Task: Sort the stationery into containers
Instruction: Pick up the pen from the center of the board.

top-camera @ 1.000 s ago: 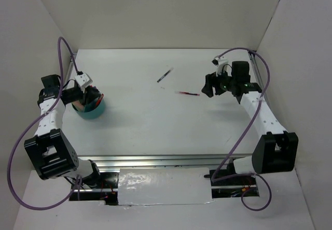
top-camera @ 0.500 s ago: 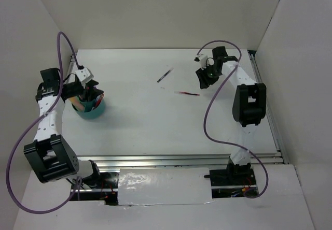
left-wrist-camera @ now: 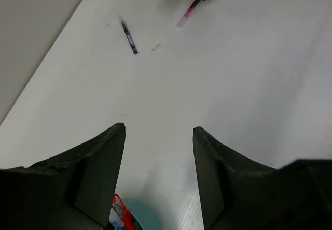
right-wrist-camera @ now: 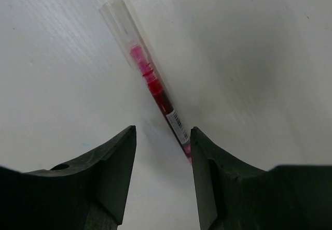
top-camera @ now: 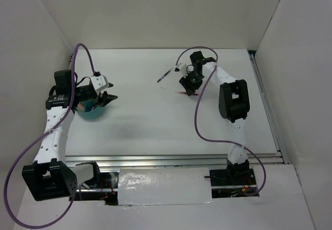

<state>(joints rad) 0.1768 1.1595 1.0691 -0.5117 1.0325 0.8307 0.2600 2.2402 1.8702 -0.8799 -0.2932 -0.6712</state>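
Stationery [left-wrist-camera: 118, 208] stands in the teal cup [top-camera: 94, 114] at the left of the white worktop [top-camera: 155, 121], while two loose pens lie at the far middle. The right tool [right-wrist-camera: 162, 130] sits low over the thin red pen [right-wrist-camera: 153, 87], its jaws about half apart, wider than the pen, one on each side of it. The pen lies flat; its lower end runs close along one finger [right-wrist-camera: 205, 162], and whether they touch I cannot tell. The left tool [left-wrist-camera: 159, 129] hangs by the cup's rim, jaws moderately apart with nothing between them. A dark pen [top-camera: 164, 75] lies near the red one, apart from both tools. The overhead camera shows the right tool covering most of the red pen; only the right wrist camera shows its barcode label. The left wrist camera catches just a sliver of the cup, yet shows both pens far across the worktop.
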